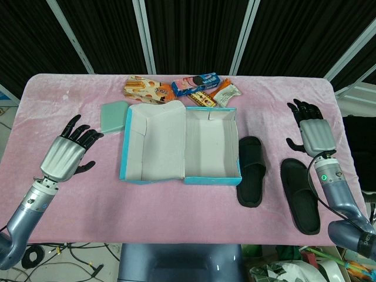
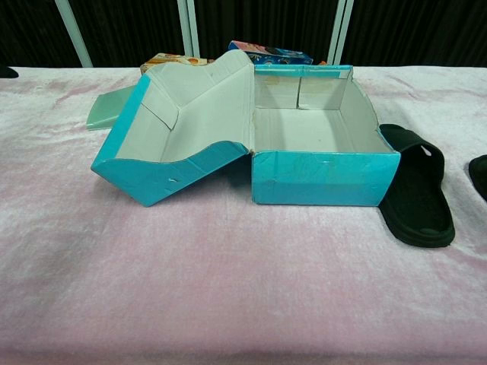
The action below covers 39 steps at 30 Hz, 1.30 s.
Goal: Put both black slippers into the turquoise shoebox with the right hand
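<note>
Both slippers lie outside the open box (image 1: 212, 176).
I see my right hand (image 1: 312, 130) spread, holding nothing, above the far slipper (image 1: 300, 202); the near slipper (image 1: 251, 170) touches the box; my left hand (image 1: 67, 151) is spread too.

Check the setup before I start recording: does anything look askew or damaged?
Nothing looks damaged. The turquoise shoebox sits open, lid flopped left; both black slippers lie flat beside it, neither yet inside.

Turquoise shoebox (image 2: 323, 179) sits mid-frame in front of me, lid (image 2: 179, 133) flopped open to the left. One black slipper (image 2: 415, 198) lies touching its right side, another slipper (image 2: 480, 175) barely peeks in at the right edge.
</note>
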{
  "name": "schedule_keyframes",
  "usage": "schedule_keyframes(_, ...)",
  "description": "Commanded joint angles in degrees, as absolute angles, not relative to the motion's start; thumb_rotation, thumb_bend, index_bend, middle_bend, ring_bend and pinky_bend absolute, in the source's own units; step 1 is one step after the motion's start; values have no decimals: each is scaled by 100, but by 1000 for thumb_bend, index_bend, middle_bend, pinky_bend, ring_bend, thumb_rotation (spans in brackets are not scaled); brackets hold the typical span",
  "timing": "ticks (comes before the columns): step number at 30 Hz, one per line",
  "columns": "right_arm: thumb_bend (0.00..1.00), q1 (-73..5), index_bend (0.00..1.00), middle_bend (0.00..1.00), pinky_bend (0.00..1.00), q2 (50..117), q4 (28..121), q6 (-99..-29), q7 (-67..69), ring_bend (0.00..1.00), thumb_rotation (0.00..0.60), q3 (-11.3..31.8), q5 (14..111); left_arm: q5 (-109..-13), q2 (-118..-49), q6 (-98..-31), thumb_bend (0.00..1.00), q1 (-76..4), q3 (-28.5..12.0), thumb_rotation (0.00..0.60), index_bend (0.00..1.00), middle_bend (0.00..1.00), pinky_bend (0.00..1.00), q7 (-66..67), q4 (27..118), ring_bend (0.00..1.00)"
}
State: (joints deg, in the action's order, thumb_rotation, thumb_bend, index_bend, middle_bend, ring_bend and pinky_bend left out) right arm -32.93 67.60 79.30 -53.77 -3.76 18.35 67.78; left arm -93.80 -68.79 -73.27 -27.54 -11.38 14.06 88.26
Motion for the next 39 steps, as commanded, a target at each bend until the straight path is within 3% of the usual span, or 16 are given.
schedule_keyframes(1, 212, -3342, 0, 19, 72, 6794, 7843, -5324, -330, 0, 600, 1808, 6742, -9335, -6869, -7311, 1, -2789, -1137, 600, 265, 311, 78, 1403, 8836, 217)
schedule_keyframes(11, 212, -3343, 0, 19, 72, 6581, 8375, -5033, 315, 0, 600, 1649, 6872, -9262, -6636, -7662, 0, -2606, -1052, 600, 257, 313, 101, 1227, 9133, 217)
schedule_keyframes(14, 207, -3397, 0, 19, 71, 6446, 8605, -4706, 588, 0, 600, 1551, 6946, -9181, -6507, -7814, 0, -2470, -1028, 600, 254, 312, 104, 1122, 9238, 217)
schedule_keyframes(21, 95, -3888, 0, 15, 72, 6531, 8521, -3616, 572, 0, 600, 1276, 6754, -8959, -6168, -8061, 0, -2130, -913, 600, 232, 308, 104, 936, 9455, 216)
schedule_keyframes(39, 61, -4184, 0, 0, 72, 6697, 8465, -3209, 61, 0, 600, 786, 5869, -9015, -6270, -7927, 0, -2195, -788, 600, 226, 311, 104, 895, 9419, 217)
